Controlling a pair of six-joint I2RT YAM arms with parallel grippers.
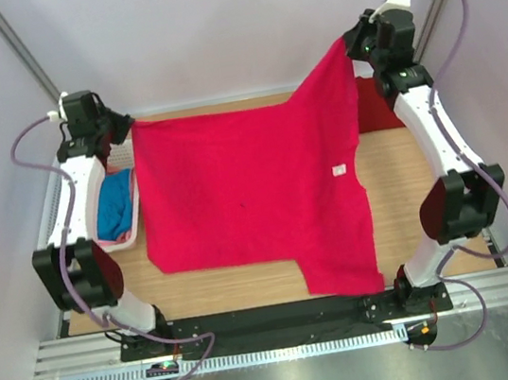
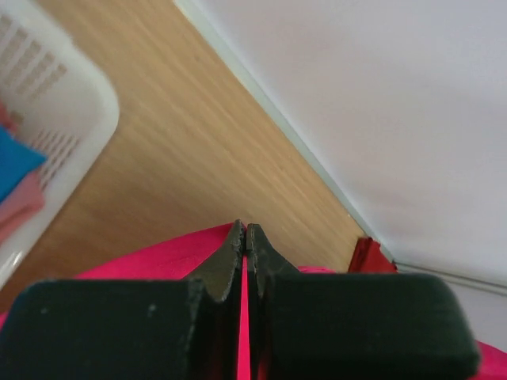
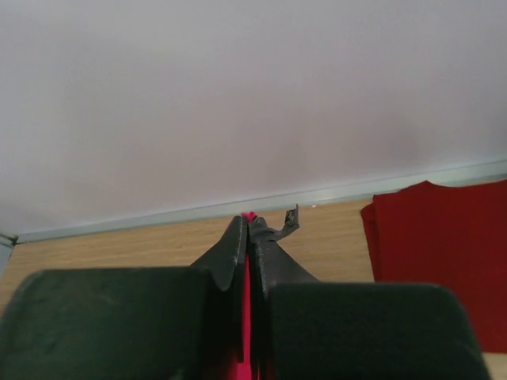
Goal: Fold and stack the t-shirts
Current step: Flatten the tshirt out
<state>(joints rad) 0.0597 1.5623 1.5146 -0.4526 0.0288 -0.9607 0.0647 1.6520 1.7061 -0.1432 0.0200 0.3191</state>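
Observation:
A bright pinkish-red t-shirt [image 1: 255,199] hangs stretched above the table between my two grippers, its lower part draping toward the front. My left gripper [image 1: 127,125] is shut on the shirt's far left corner; in the left wrist view a strip of the pinkish-red cloth [image 2: 244,317] shows pinched between the closed fingers [image 2: 226,261]. My right gripper [image 1: 350,42], raised higher at the far right, is shut on the sleeve end, a tuft of cloth [image 3: 249,215] poking out at its tips. A darker red t-shirt [image 3: 444,261] lies folded on the table at the far right [image 1: 381,109].
A white lattice basket [image 1: 135,236] stands at the left edge under my left arm, holding a blue t-shirt [image 1: 120,205] and pale pink cloth [image 2: 20,202]. The wooden table [image 1: 399,197] ends at a metal rail along the back wall [image 3: 158,212]. A torn strip of pad [image 3: 289,222] sticks out from my right fingertip.

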